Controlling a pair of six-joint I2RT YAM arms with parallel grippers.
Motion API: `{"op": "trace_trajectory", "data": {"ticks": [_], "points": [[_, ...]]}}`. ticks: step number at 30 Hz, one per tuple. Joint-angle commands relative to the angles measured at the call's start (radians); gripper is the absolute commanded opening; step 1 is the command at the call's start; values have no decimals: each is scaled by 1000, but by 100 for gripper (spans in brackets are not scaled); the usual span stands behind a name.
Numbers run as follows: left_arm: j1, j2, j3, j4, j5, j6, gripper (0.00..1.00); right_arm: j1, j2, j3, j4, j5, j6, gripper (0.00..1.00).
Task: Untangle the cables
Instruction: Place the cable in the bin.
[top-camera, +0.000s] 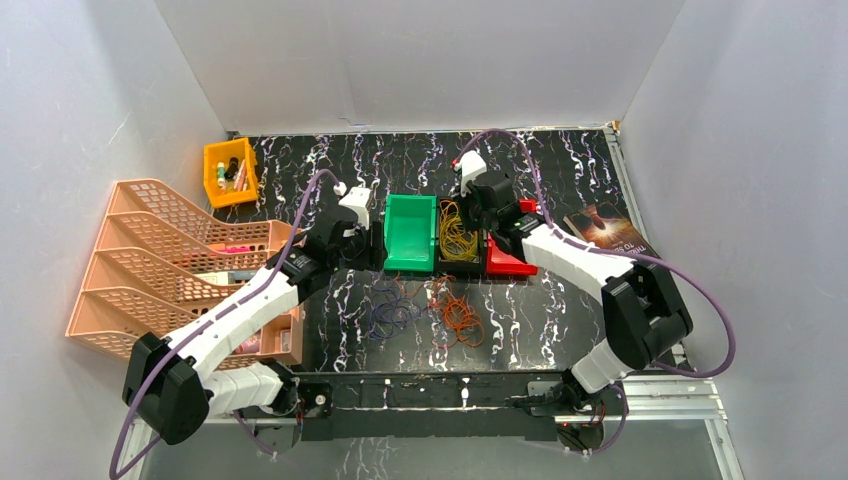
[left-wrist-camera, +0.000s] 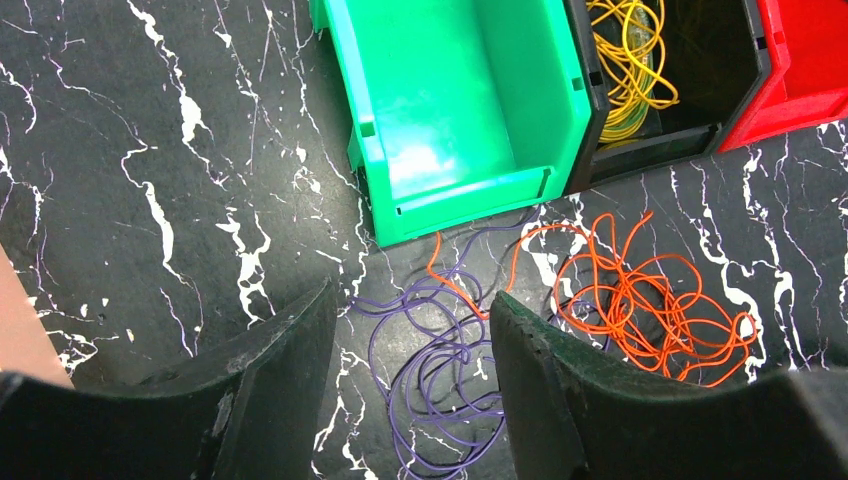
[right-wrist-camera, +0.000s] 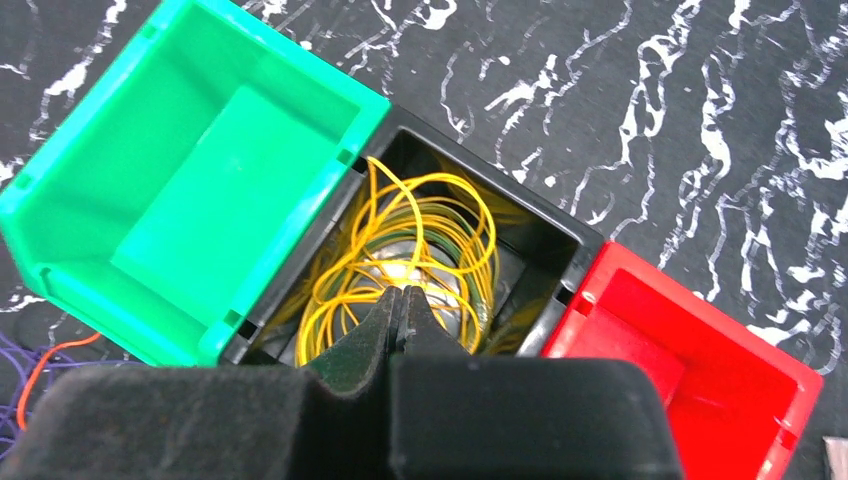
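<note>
— At centre of the top view, 3 bins are sitting in a row on the surface (left-wrist-camera: 150, 150): the green bin (left-wrist-camera: 450, 100) at left, the black bin (right-wrist-camera: 560, 235) in the mid, the red bin (right-wrist-camera: 700, 330) at right. What's lying where?

— The yellow cables (top-camera: 457, 238) are lying coiled inside the black bin. The orange cables (left-wrist-camera: 650, 310) and the purple cables (left-wrist-camera: 440, 370) are lying loose on the surface just below the bins in that view. Purple is sitting at left, orange at right, w/ a few strands crossing btw them.

— Left side?

— The left end effector (left-wrist-camera: 412, 300) is hanging just left of the green bin, approx half open and gripping nothing. Strands are showing thru the gap btw its fingers.

— And the right?

— The right end effector (right-wrist-camera: 400, 300) is pointing down into the black bin, its tips pressing fully together over the yellow loops. Can't tell whether a strand is getting pinched.
</note>
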Motion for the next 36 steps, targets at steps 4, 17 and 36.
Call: {"op": "trace_trajectory", "data": {"ticks": [4, 17, 36], "points": [[4, -37, -10, -7, 7, -8, 57, -20, 47, 60, 108, -153, 37, 0], [5, -11, 6, -1, 20, -2, 57, -60, 145, 37, 134, -150, 91, 0], [5, -10, -22, 14, 25, -16, 56, -61, 235, -84, 236, -135, 125, 0]]}}
